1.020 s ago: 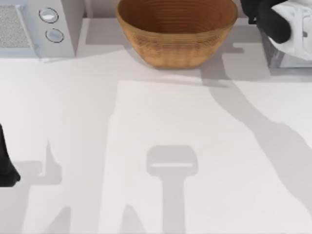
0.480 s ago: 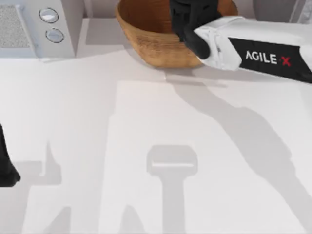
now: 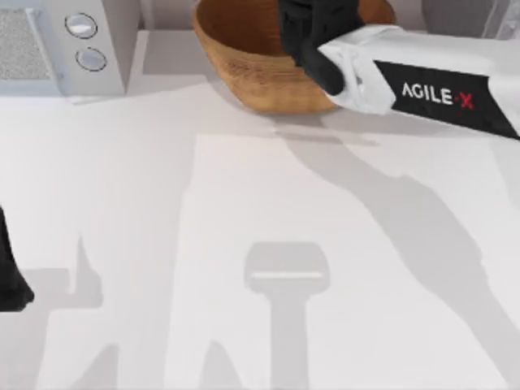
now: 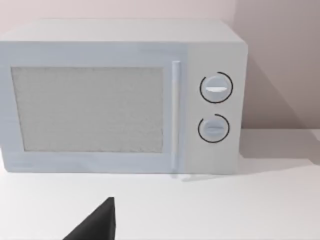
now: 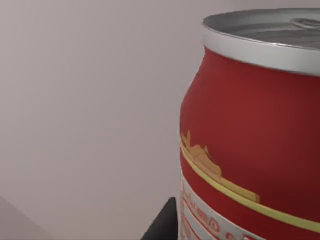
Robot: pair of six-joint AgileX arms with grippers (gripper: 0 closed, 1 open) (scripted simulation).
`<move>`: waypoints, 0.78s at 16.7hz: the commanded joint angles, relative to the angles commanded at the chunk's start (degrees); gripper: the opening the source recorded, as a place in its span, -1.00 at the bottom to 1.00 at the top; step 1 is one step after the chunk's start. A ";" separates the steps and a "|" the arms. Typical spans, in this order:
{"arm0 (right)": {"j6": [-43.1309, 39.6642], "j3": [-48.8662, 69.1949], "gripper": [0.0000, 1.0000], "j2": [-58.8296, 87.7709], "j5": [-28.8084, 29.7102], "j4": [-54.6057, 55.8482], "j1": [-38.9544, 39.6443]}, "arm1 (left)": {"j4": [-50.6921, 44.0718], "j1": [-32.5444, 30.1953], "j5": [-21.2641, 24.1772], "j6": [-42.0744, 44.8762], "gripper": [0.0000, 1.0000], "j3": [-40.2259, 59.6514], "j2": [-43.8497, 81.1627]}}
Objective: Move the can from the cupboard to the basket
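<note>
The right claw (image 3: 313,32) is reaching over the basket (image 3: 244,69) at the top centre of the top view, pinching the can (image 5: 250,130), upright and close before its wrist camera. The left claw (image 3: 12,284) is sitting parked at the worktop's (image 3: 244,203) left edge, facing the microwave (image 4: 125,95); I cannot tell its state.

I've got the small red cylindrical can (image 5: 250,140) with its silver lid upright, close before my right wrist camera. The large tan woven wicker basket (image 3: 244,65) sits at the table's far edge.
</note>
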 joint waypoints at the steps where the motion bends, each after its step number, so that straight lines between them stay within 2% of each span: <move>1: -0.05 1.31 -1.00 0.92 -0.20 -0.26 -0.21 | 0.00 0.00 0.00 0.00 1.00 0.00 0.00; 7: -0.16 3.98 -1.00 2.76 -0.67 -0.77 -0.68 | 0.00 0.00 0.00 0.00 1.00 0.00 0.00; 13: -0.16 3.98 -0.10 2.76 -0.67 -0.77 -0.68 | 0.00 0.00 0.00 0.00 1.00 0.00 0.00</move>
